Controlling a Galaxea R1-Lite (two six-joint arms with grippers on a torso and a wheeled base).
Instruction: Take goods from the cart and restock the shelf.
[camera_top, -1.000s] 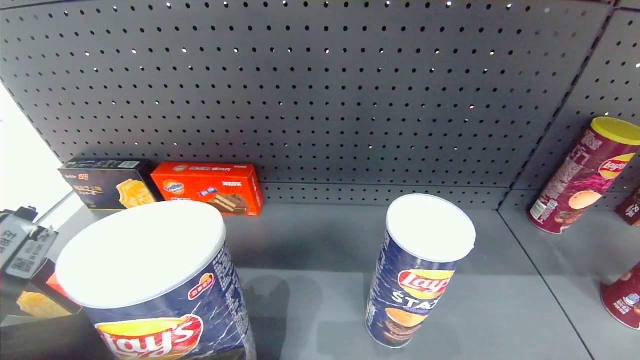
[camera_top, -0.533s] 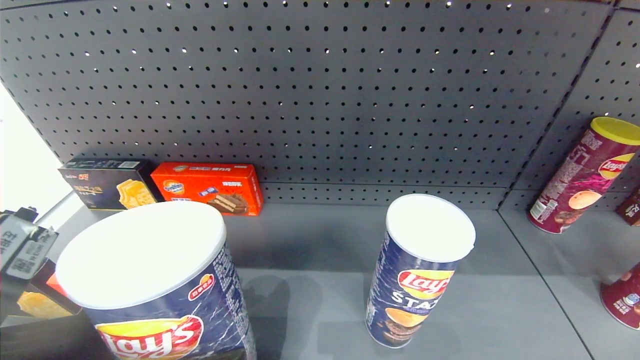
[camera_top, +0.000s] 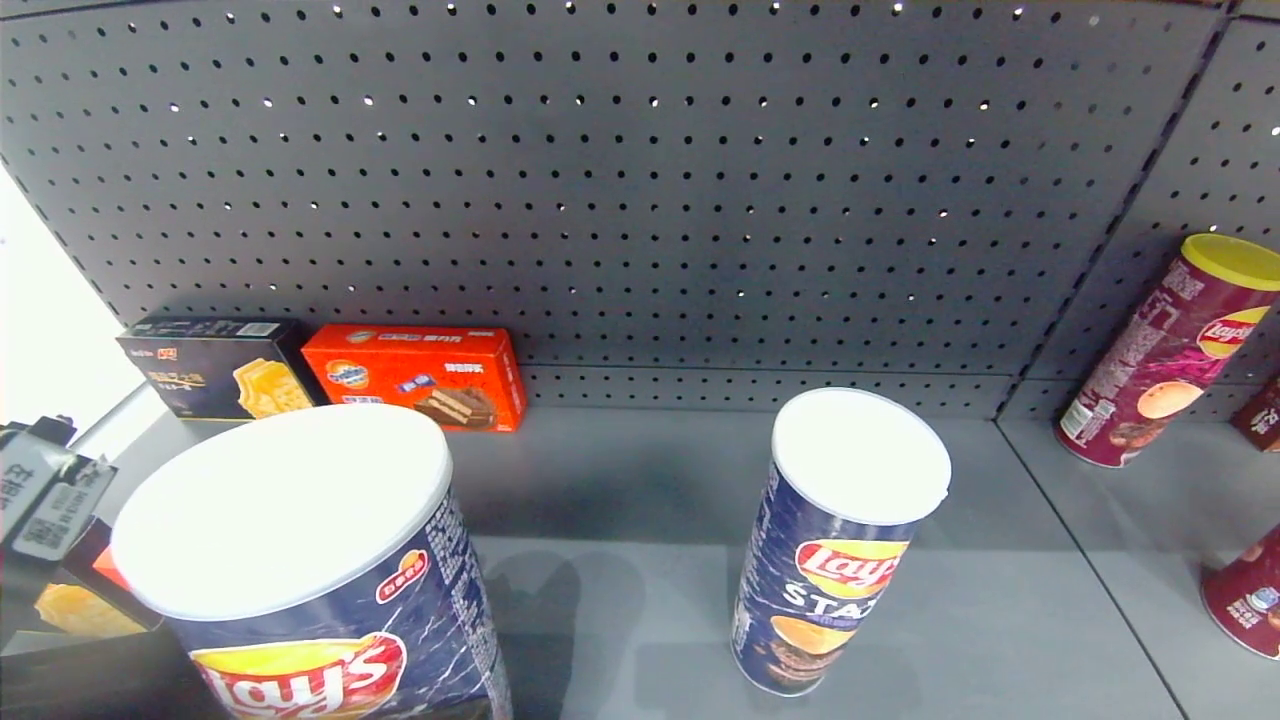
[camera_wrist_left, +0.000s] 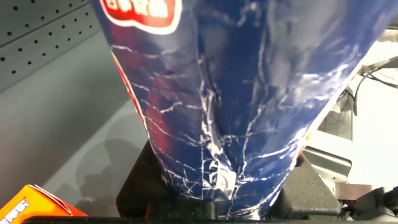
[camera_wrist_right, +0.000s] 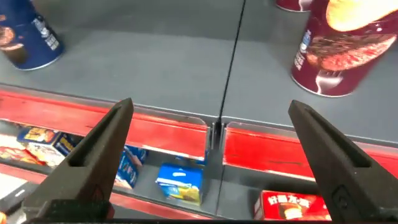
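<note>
A large blue chips can (camera_top: 300, 570) with a white lid is held upright at the near left, over the front of the grey shelf board (camera_top: 640, 480). My left gripper (camera_wrist_left: 217, 194) is shut on the blue chips can (camera_wrist_left: 236, 93), its black fingers pressed against both sides of the lower wall. A second blue can (camera_top: 835, 540) stands on the shelf to the right of it. My right gripper (camera_wrist_right: 217, 155) hangs open in front of the red shelf edge (camera_wrist_right: 155, 127), with nothing between its fingers.
A black cracker box (camera_top: 215, 368) and an orange wafer box (camera_top: 420, 375) stand against the pegboard at the back left. Maroon cans (camera_top: 1165, 350) fill the neighbouring bay on the right. Bare shelf lies between the two blue cans. Packets (camera_wrist_right: 180, 182) lie on the lower shelf.
</note>
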